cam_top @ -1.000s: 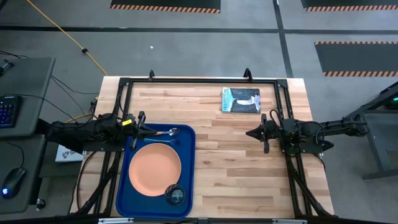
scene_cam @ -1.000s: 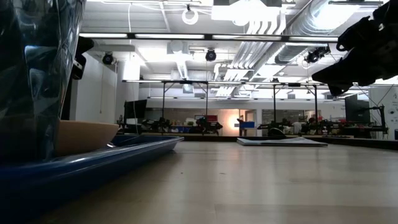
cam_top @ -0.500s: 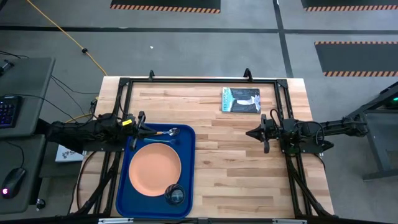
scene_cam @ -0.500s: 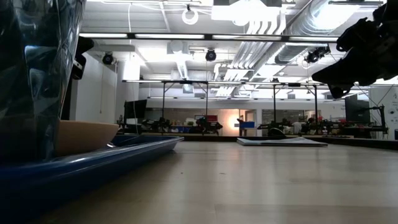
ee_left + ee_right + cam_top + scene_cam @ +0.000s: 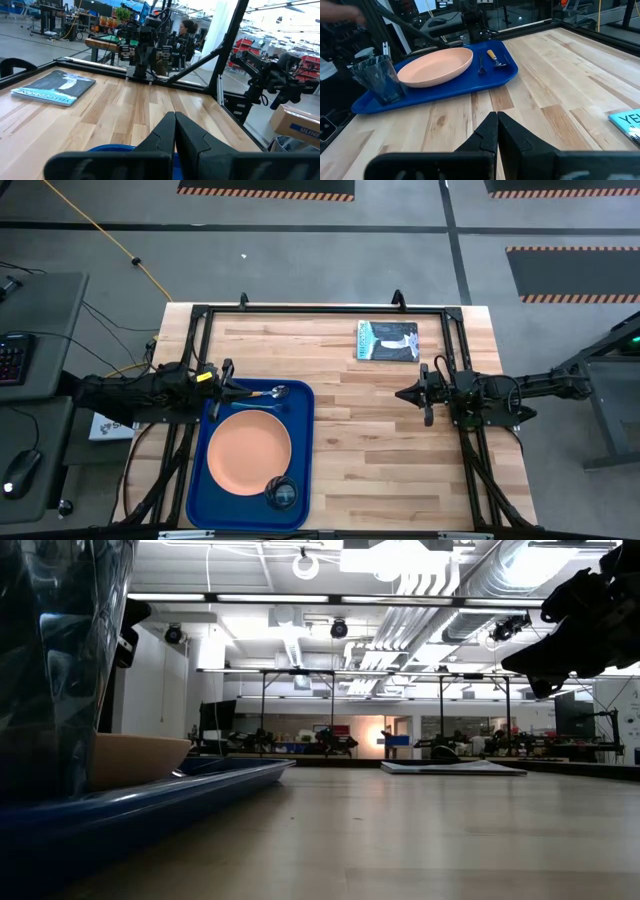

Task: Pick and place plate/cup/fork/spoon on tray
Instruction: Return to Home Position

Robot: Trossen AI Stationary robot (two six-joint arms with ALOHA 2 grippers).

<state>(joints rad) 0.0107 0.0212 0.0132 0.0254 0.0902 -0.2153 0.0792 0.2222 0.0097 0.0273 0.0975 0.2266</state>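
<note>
The blue tray (image 5: pixel 301 442) lies at the table's near left. On it rest the salmon-orange plate (image 5: pixel 250 450), the dark grey cup (image 5: pixel 282 493) at the near right corner, the yellow-handled spoon (image 5: pixel 268 392) and the teal fork (image 5: pixel 481 64) along the far edge. All of them also show in the right wrist view: the tray (image 5: pixel 470 84), plate (image 5: pixel 436 65), cup (image 5: pixel 377 77) and spoon (image 5: pixel 495 57). My left gripper (image 5: pixel 232 387) is shut and empty over the tray's far left corner. My right gripper (image 5: pixel 400 394) is shut and empty above the table's right half.
A teal-covered book (image 5: pixel 386 341) lies flat at the table's far right, also seen in the left wrist view (image 5: pixel 55 86). Bare wood (image 5: pixel 380 450) lies between the tray and the right arm. A black frame (image 5: pixel 320 308) runs along the table's far edge.
</note>
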